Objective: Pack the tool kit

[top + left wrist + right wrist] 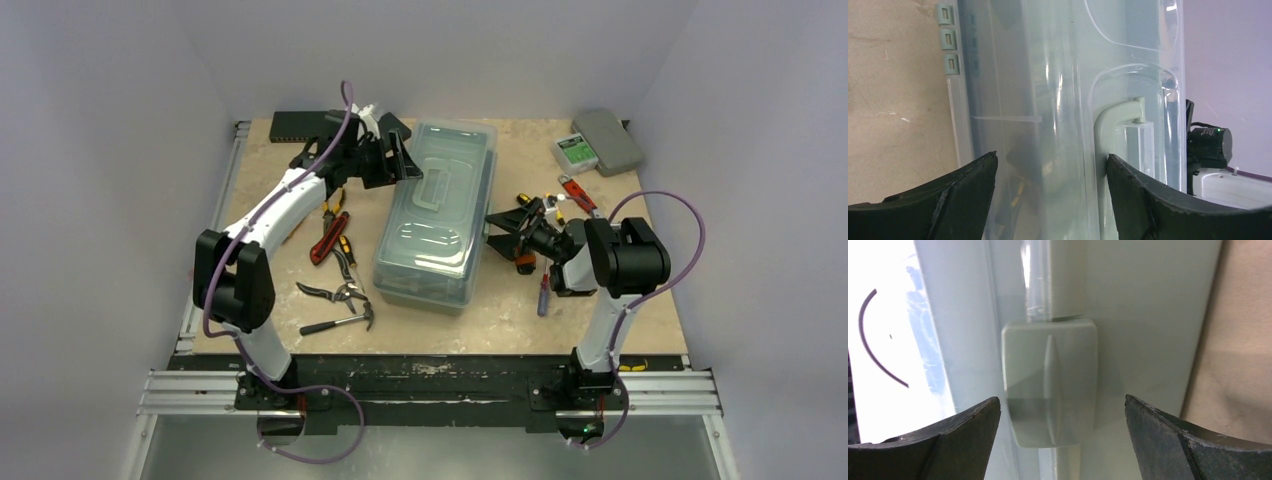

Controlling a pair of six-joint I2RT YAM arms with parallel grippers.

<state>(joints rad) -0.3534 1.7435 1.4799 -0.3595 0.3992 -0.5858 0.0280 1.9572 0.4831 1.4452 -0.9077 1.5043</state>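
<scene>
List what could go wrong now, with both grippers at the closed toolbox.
1. The right gripper is open, squarely facing the shut latch; a push rather than a hooked pull may just slide the toolbox toward the pliers.
2. The left gripper straddles the smooth clear lid beside the handle; closing there could slip or pin the lid down.
3. The screwdriver by the right arm could get swept.
</scene>
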